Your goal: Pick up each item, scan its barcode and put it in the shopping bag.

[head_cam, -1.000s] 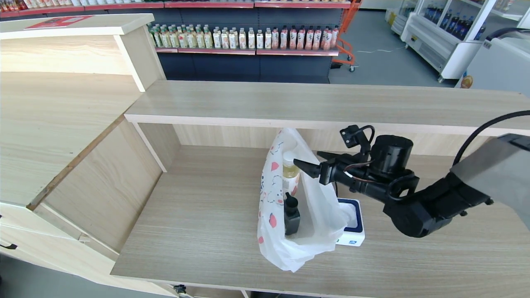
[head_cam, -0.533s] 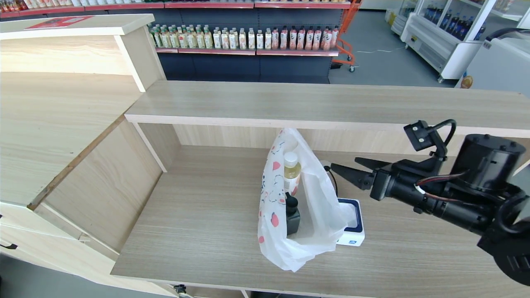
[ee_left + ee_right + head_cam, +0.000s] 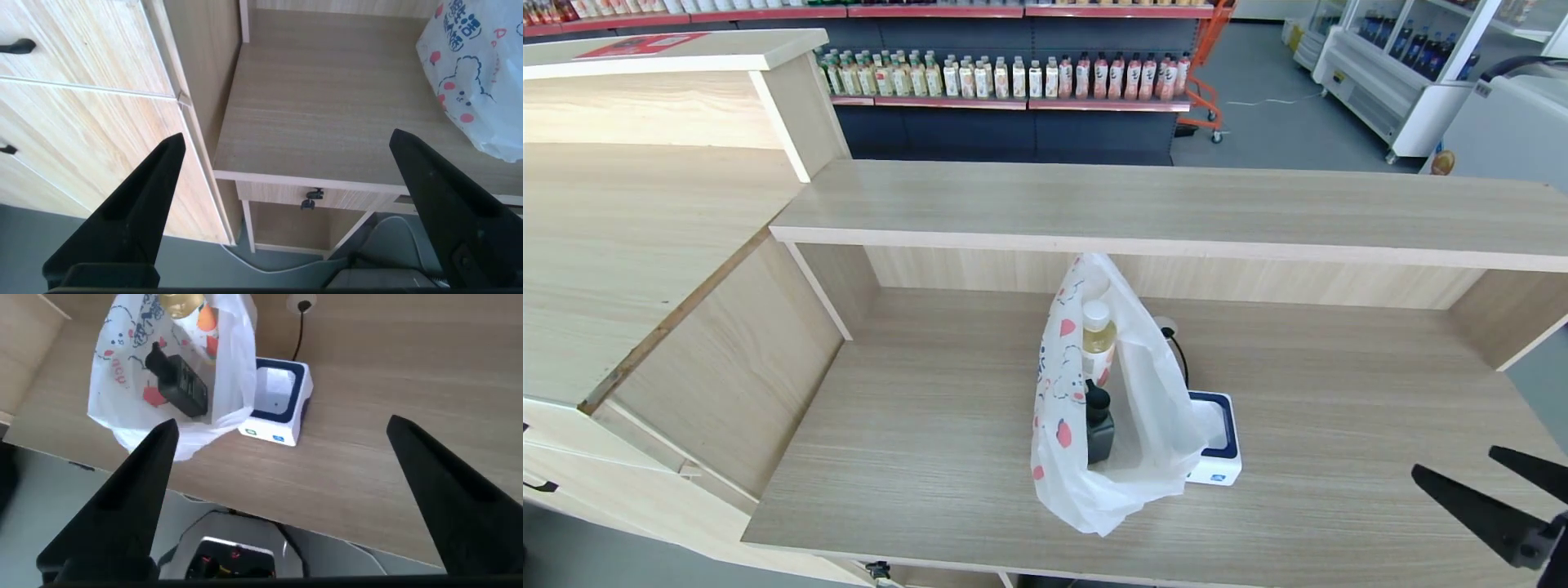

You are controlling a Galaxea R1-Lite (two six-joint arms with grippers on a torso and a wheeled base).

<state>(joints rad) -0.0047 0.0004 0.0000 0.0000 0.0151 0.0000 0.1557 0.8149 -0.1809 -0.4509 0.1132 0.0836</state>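
Ahead and to the left of the right gripper [image 3: 1452, 460] spreads a pale wood-grain counter [image 3: 915, 457] backed by a raised ledge [image 3: 1143, 200], and far beyond it a grey floor [image 3: 1258, 122] runs to shelves of bottled drinks [image 3: 1013, 77] and white glass-fronted chillers [image 3: 1376, 90], all evenly lit.

The table [image 3: 931, 425] is faced in pale wood-grain board, matt and smooth, with fine lengthwise streaks. The shopping bag [image 3: 1058, 457] is made of thin white plastic film, faintly see-through, softly creased and printed with red and dark motifs. Inside it, a clear plastic bottle [image 3: 1098, 339] with a smooth white cap is seen, and a black bottle [image 3: 1098, 425] whose plastic carries a dull sheen. The scanner [image 3: 1221, 469] is cased in glossy white plastic around a dark blue window. The right tool [image 3: 1454, 459] and the left tool [image 3: 286, 137] are finished in matt black, seemingly plastic.
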